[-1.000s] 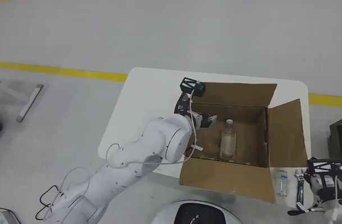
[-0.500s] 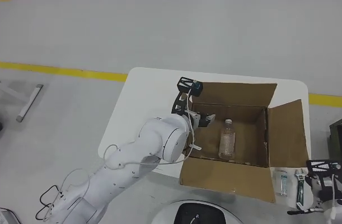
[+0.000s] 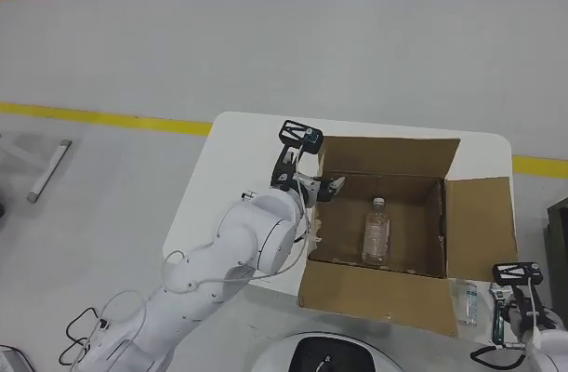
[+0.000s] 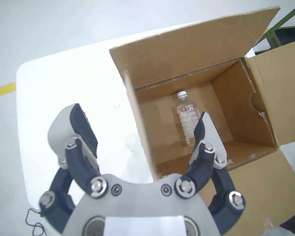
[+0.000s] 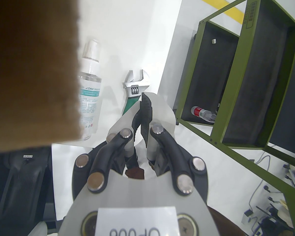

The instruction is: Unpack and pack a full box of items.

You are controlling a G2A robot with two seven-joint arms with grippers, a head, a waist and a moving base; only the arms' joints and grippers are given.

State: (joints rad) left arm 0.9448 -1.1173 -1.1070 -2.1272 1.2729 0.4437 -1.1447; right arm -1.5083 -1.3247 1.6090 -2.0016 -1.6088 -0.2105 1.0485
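Observation:
An open cardboard box (image 3: 376, 288) stands on the white table (image 3: 237, 167). One clear plastic bottle (image 3: 376, 232) with a white cap lies on the box floor. My left gripper (image 3: 310, 181) hangs open above the box's left wall. In the left wrist view the box (image 4: 186, 57) wall runs between my left gripper's (image 4: 142, 126) spread fingers, with the bottle (image 4: 186, 119) beyond. My right gripper (image 5: 143, 103) is shut and holds nothing, just above a green-handled wrench (image 5: 135, 87). A spray bottle (image 5: 89, 87) lies beside the wrench. Right gripper (image 3: 518, 279), wrench (image 3: 497, 312) and spray bottle (image 3: 467, 302) sit at the table's near right corner.
A green metal rack (image 5: 236, 74) with dark bins stands just past the table's right edge; a small red-capped item (image 5: 202, 114) lies in one bin. A box flap (image 5: 31, 57) hangs close beside my right gripper. Bare table lies left of the box.
My left gripper has shifted left, from over the box's inside to above its left wall. My right gripper has come down and moved slightly left.

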